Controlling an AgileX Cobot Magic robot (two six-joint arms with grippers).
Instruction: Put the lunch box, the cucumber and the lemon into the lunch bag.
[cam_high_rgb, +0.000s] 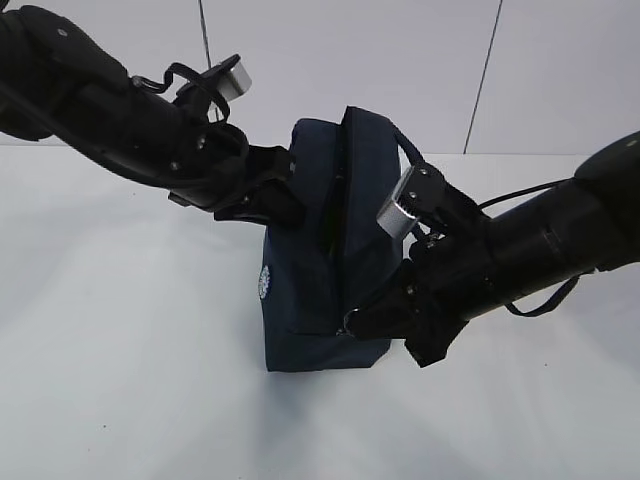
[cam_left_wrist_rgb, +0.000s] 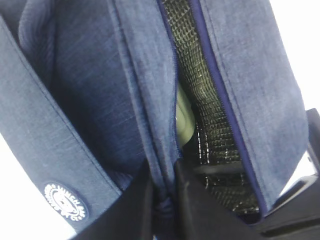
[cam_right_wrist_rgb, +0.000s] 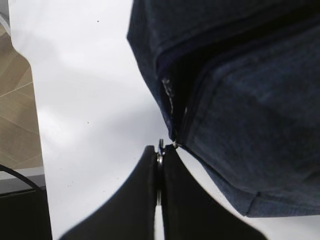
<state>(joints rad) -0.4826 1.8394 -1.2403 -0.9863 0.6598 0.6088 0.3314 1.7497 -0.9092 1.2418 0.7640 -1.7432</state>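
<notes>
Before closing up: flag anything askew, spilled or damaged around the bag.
Nothing spilled or damaged. The lunch bag stands upright on the table, zipper open. The left gripper pinches the opening's edge; the right gripper clamps the ring pull. A pale green lid shows inside.

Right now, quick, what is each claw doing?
Left claw: shut, pinching the lunch bag fabric.
Right claw: shut on the zipper ring.

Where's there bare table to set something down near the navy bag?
The white table is bare to the left of the dark navy fabric lunch bag and in front of it. Around the bag it is crowded: the left gripper pinches its fabric edge, and the right gripper holds the metal zipper ring.
</notes>
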